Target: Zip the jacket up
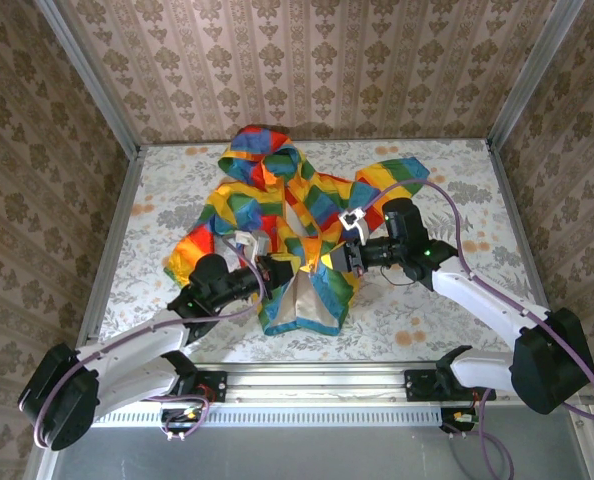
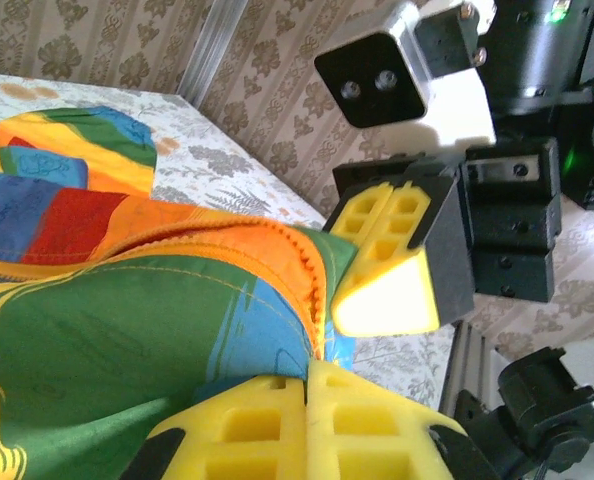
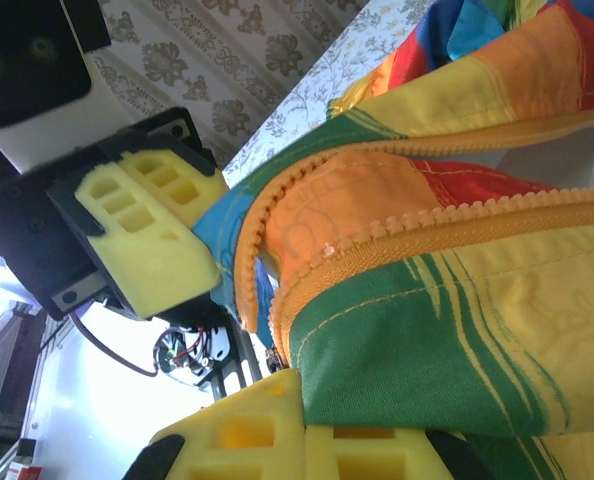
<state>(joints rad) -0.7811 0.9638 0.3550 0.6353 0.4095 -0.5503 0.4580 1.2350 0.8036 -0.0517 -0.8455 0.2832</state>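
As it lies, the jacket (image 1: 307,195) runs hood-far, hem-near.

— What's lying around the edges?
— A worktop (image 1: 437,320) is wearing a pale floral covering, with orange blotches showing near its right side.
— And behind it?
— Damask-patterned walls (image 1: 317,60) are closing it in, with metal posts (image 1: 89,80) running up the corners.

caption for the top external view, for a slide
Left claw and right claw pinch the unzipped front of the rainbow jacket on the floral table
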